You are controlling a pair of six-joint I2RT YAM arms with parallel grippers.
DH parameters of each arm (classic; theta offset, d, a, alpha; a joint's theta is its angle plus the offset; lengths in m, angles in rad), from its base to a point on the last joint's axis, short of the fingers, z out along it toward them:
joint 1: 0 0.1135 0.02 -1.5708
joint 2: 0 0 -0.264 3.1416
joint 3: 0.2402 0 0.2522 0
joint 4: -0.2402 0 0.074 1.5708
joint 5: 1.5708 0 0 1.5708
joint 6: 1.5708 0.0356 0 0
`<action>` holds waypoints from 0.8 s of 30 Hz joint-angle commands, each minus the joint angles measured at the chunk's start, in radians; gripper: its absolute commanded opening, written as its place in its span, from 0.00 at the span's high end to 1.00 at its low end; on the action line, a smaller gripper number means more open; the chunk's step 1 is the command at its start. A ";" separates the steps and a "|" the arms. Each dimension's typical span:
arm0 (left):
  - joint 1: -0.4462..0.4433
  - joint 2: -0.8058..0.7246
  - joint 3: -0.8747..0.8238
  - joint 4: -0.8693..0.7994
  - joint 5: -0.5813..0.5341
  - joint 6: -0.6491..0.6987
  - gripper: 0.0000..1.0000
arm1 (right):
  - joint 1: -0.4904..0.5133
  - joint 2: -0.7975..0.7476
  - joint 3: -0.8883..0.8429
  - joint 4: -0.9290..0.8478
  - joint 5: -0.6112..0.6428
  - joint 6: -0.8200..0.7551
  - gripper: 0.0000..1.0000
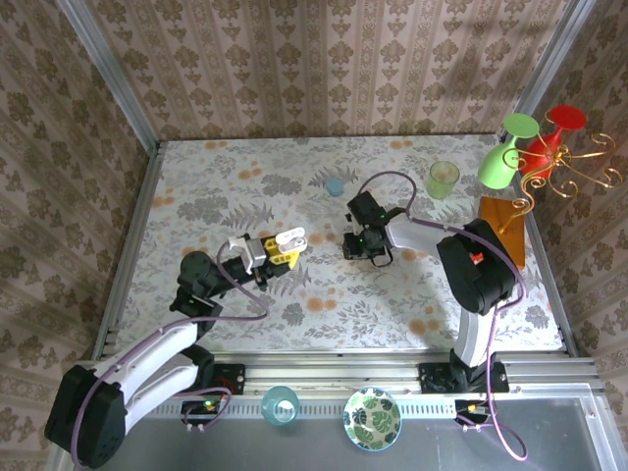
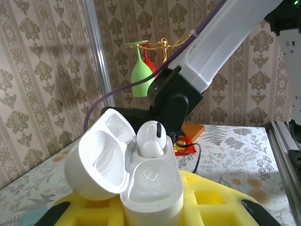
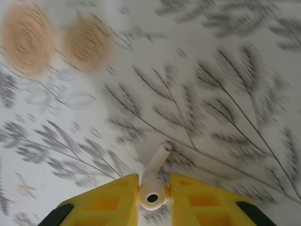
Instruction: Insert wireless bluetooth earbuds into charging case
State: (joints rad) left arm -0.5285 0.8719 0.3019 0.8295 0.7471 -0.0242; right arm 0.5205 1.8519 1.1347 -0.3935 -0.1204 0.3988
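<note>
The white charging case (image 2: 153, 188) stands with its lid (image 2: 101, 157) swung open to the left. My left gripper (image 2: 150, 212) is shut on the case's body between its yellow fingers (image 2: 207, 197). One white earbud (image 2: 151, 139) sits in the far socket, and the near socket is empty. From above, the case (image 1: 291, 238) is at the left gripper (image 1: 278, 247) near the table's middle. My right gripper (image 3: 153, 195) is shut on a second earbud (image 3: 153, 190), whose stem points down at the patterned tablecloth. In the top view the right gripper (image 1: 355, 245) hangs low, just right of the case.
A teal-blue lump (image 1: 334, 185) lies behind the grippers. At the back right stand a green cup (image 1: 443, 179), a green glass (image 1: 505, 157), a red glass (image 1: 549, 137), a gold stand (image 1: 574, 177) and an orange box (image 1: 505, 226). A teal cup (image 1: 280, 404) and a leaf-patterned bowl (image 1: 372, 419) sit by the near rail.
</note>
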 commanded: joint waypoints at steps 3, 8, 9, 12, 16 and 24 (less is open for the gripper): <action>-0.004 0.034 0.031 0.052 0.022 0.012 0.95 | 0.024 -0.064 -0.043 -0.082 0.139 -0.031 0.78; -0.005 0.064 0.039 0.080 0.032 -0.004 0.95 | 0.065 -0.022 0.015 -0.139 0.219 -0.047 0.78; -0.005 0.062 0.040 0.079 0.033 -0.005 0.95 | 0.075 -0.020 0.027 -0.139 0.232 -0.048 0.77; -0.005 0.047 0.040 0.059 0.031 -0.001 0.95 | 0.098 -0.031 0.053 -0.177 0.249 -0.049 0.72; -0.005 0.036 0.036 0.043 0.025 0.004 0.95 | 0.117 -0.036 0.077 -0.185 0.234 -0.039 0.68; -0.005 0.033 0.020 0.063 0.021 -0.002 0.95 | 0.127 -0.011 0.089 -0.150 0.126 -0.007 0.65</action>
State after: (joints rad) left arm -0.5293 0.9245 0.3042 0.8604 0.7551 -0.0250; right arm 0.6426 1.8194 1.2037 -0.5335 0.0509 0.3710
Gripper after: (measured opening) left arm 0.225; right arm 0.344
